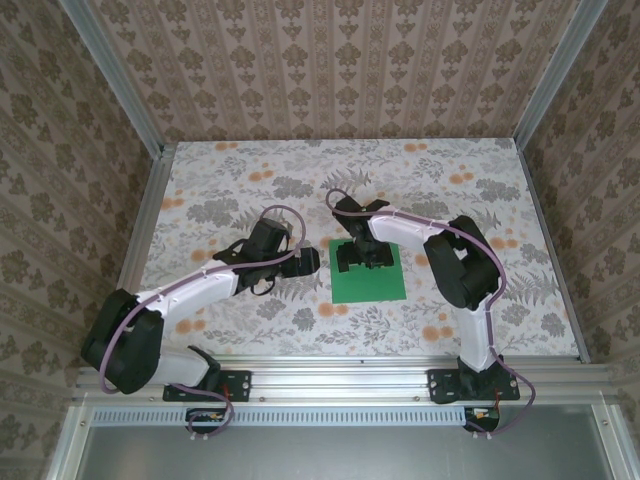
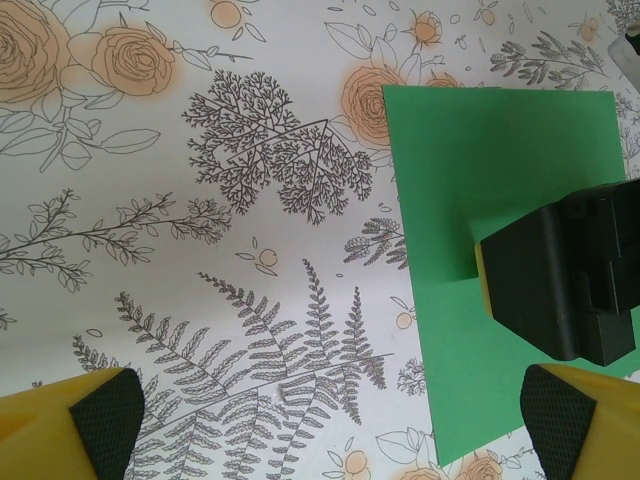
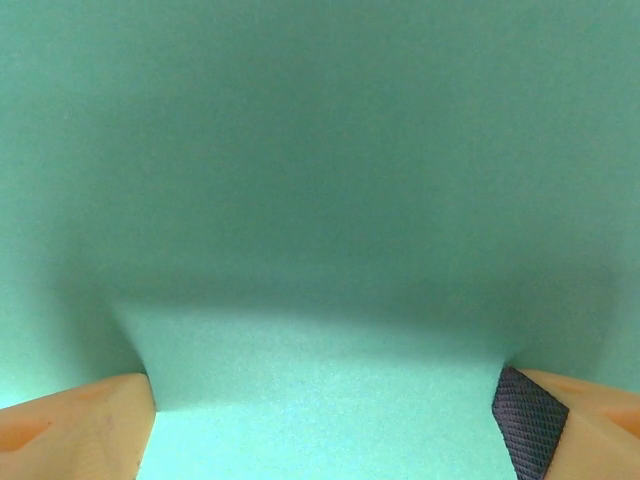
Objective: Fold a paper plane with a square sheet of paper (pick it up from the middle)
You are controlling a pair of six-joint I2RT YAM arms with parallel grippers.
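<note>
Thin bright-green square paper sheet (image 1: 370, 288) flat, floral desk (image 1: 230, 180) centre. Right tool (image 1: 360, 260) spread wide, down on sheet middle; left tool (image 1: 305, 262) open at its 9 o'clock. Risk: closing jaws slip, no pinch, sheet skews.

Even bright overhead light, soft shadows, right wrist view close, dim and blurred

- The top external camera looks down from high above and behind the near edge of the floral-patterned table (image 1: 250, 180), taking in its whole surface.
- The left wrist camera faces down from moderately near, over the table's middle.
- The right wrist camera hangs very close, blurred.
- All three share the flat bright-green square sheet of paper (image 1: 370, 288) (image 2: 470, 170) (image 3: 320, 150).
</note>
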